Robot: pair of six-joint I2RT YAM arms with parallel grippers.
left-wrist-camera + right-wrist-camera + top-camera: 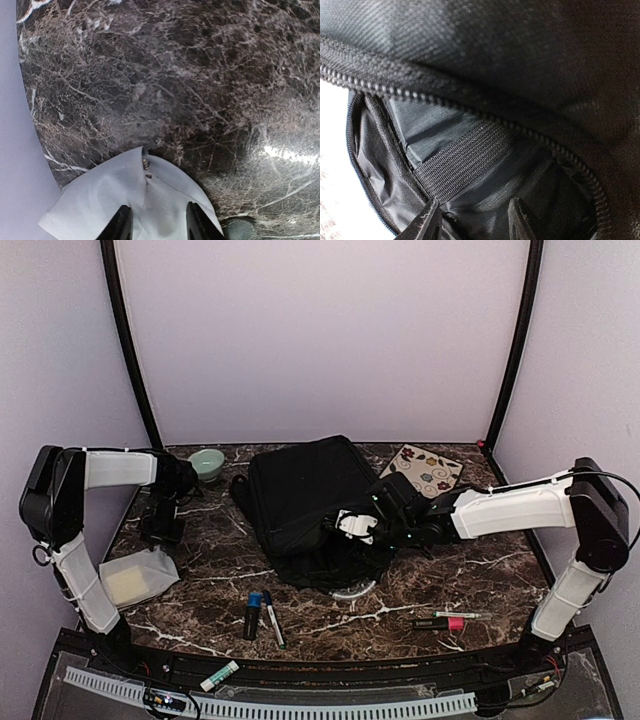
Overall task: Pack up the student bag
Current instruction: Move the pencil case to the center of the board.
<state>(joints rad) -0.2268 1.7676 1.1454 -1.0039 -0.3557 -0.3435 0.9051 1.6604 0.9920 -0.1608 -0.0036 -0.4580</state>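
The student bag is a large black backpack lying flat in the middle of the marble table. My right gripper is at its near right edge, at the unzipped opening. In the right wrist view the open zipper, grey lining and a woven strip fill the frame, and my right gripper is open and empty just inside the mouth. My left gripper hangs at the table's left side, open, with its fingertips just above a white plastic pouch.
The white pouch lies front left. A green bowl and a floral notebook are at the back. A blue-capped marker and a pen lie in front, a pink highlighter front right, a white stick at the near edge.
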